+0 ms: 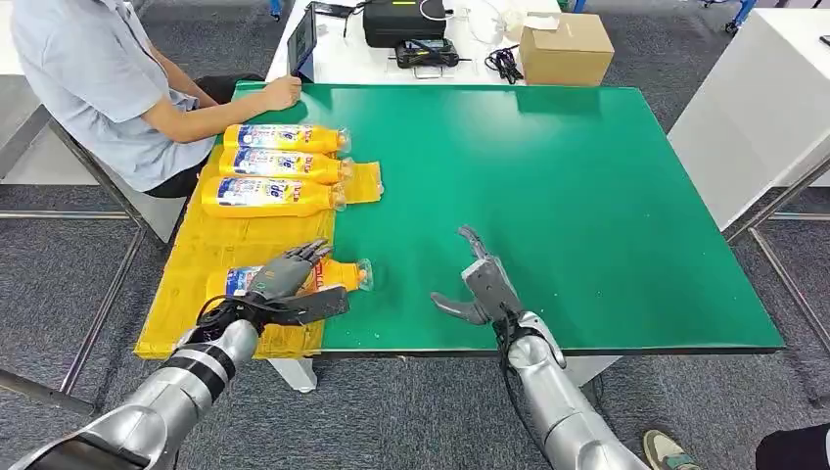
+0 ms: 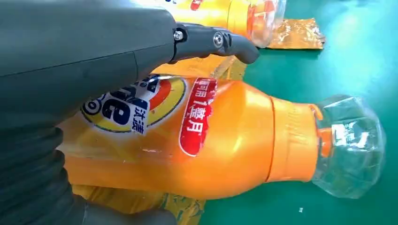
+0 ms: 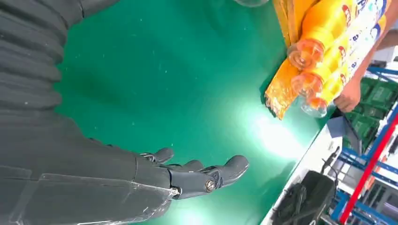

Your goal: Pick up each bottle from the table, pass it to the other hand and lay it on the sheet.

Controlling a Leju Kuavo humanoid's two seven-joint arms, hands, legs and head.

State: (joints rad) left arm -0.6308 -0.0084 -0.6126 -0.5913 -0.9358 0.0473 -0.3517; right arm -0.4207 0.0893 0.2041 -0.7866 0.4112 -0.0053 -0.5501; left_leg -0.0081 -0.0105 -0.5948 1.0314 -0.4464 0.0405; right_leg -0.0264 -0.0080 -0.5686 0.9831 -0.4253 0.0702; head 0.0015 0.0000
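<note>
Three orange bottles (image 1: pixel 279 164) lie side by side on the yellow sheet (image 1: pixel 235 240) at the table's left, clear caps pointing right. A fourth orange bottle (image 1: pixel 340 274) (image 2: pixel 225 140) lies on the sheet's near part, its clear cap (image 2: pixel 349 145) over the green table. My left hand (image 1: pixel 292 279) (image 2: pixel 84 61) hovers just over this bottle, its fingers (image 2: pixel 211 42) straight and not wrapped round it. My right hand (image 1: pixel 480 284) (image 3: pixel 94 173) is open and empty above the green table (image 1: pixel 587 196), to the right of the bottle.
A person sits at the table's far left, one hand (image 1: pixel 279 93) resting on the far corner. Behind the table a white desk holds a cardboard box (image 1: pixel 566 47), a tablet (image 1: pixel 301 44) and black devices. A white table (image 1: pixel 763 98) stands at the right.
</note>
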